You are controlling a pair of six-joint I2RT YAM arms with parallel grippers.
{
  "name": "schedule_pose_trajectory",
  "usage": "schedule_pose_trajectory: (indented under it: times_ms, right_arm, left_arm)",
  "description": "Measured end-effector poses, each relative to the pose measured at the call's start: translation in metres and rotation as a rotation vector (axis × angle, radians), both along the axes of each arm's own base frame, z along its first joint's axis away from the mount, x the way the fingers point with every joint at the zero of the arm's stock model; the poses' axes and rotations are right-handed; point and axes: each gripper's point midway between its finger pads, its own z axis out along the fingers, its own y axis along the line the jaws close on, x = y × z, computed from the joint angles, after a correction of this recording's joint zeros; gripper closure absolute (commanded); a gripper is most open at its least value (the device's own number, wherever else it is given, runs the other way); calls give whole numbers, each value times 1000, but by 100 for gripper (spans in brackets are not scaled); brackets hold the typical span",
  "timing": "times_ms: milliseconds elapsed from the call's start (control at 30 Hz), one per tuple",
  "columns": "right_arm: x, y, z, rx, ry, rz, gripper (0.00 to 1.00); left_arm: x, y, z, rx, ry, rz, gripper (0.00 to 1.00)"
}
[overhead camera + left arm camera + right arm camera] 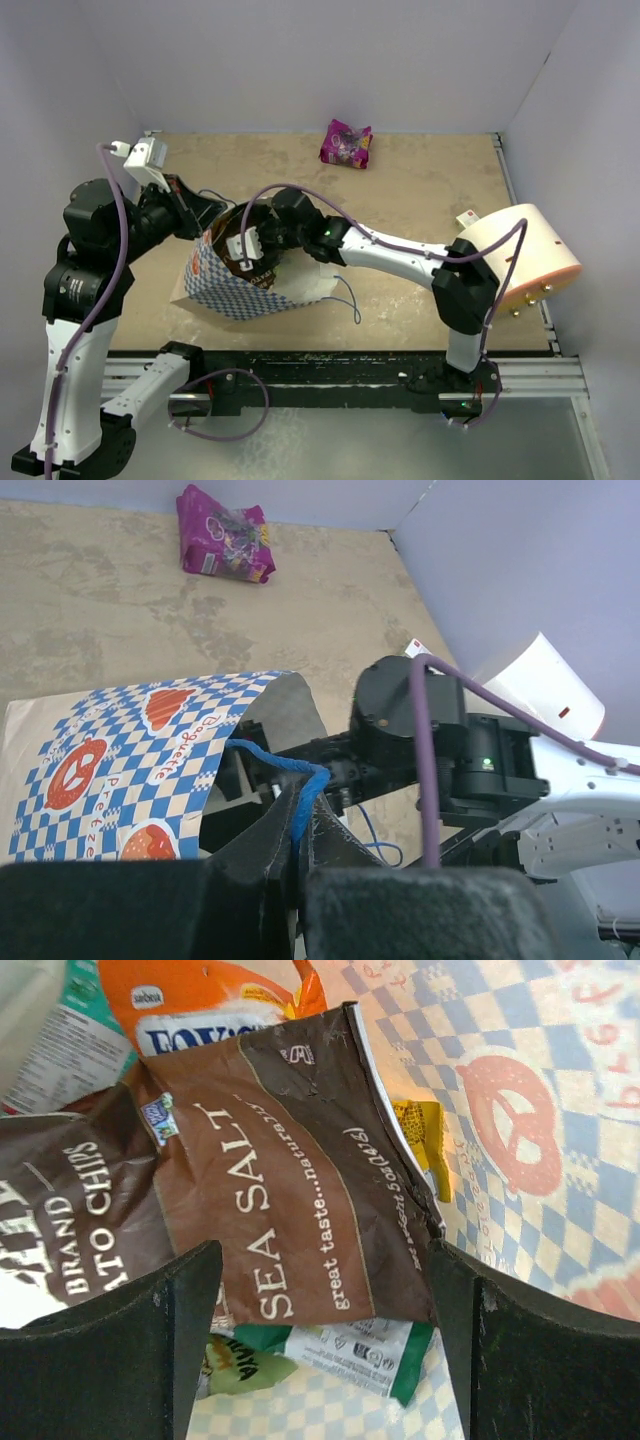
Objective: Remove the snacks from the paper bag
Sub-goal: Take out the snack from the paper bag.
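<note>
**Item 1. Left gripper** (pixel 300 842). Stood at the left of the table (pixel 430 190). Its jaws were pinched tight on the blue string handle (pixel 300 790) at the bag's mouth, with that rim lifted.

**Item 2. Paper bag** (pixel 235 290). Cream-white, with blue-and-white checks and orange pretzel marks. It lay left of centre near the table's front edge, mouth held open. A second string handle (pixel 352 300) trailed loose on the table at its right side.

**Item 3. Right gripper** (pixel 247 250). Was reached into the bag's mouth from the right. Its fingers were spread wide, one on each side of the brown packet, with nothing clamped between them. Whether either finger touched the packet could not be told.

**Item 4. Snacks inside the bag**, as seen by the right wrist camera:
- teal packet (pixel 85 1060), upper left
- orange packet (pixel 215 995), at the top, partly under the brown one
- brown packet (pixel 270 1190), lettered "SEA SALT", uppermost and lying between the fingers
- pale green packet (pixel 235 1370) and green-and-white packet (pixel 345 1350), showing beneath its lower edge
- yellow packet (pixel 425 1140), showing at its right edge

**Item 5. Magenta-purple packet** (pixel 346 143). Was out of the bag, flat on the table near the back wall and well apart from the bag.

**Item 6. Cream-peach cylinder** (pixel 525 255). Lay on its side at the table's right edge, beside the right arm.
</note>
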Motion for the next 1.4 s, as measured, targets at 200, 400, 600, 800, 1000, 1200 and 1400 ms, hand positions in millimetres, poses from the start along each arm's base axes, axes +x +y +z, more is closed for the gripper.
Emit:
schedule_pose_trajectory:
  times_ms: [200, 400, 600, 800, 1000, 1200, 1400]
  right_arm:
    - [13, 17, -13, -13, -76, 35, 12]
    - [28, 35, -7, 20, -124, 41, 12]
    - [28, 38, 0, 42, -132, 51, 10]
    - [34, 47, 4, 71, -136, 55, 17]
    - [47, 49, -24, 48, -105, 47, 47]
    - [54, 46, -28, 56, -110, 11, 81]
    - [59, 44, -22, 86, -81, -48, 100]
  left_arm:
    - [-2, 0, -2, -2, 16, 2, 100]
    - [0, 1, -4, 4, 31, 11, 100]
    - [2, 2, -4, 11, 47, 16, 100]
    - [0, 4, -7, 21, 57, 23, 100]
    - [-2, 7, -6, 27, 54, 38, 100]
    - [-7, 17, -6, 41, 50, 85, 100]
    - [-8, 31, -11, 59, 64, 170, 100]
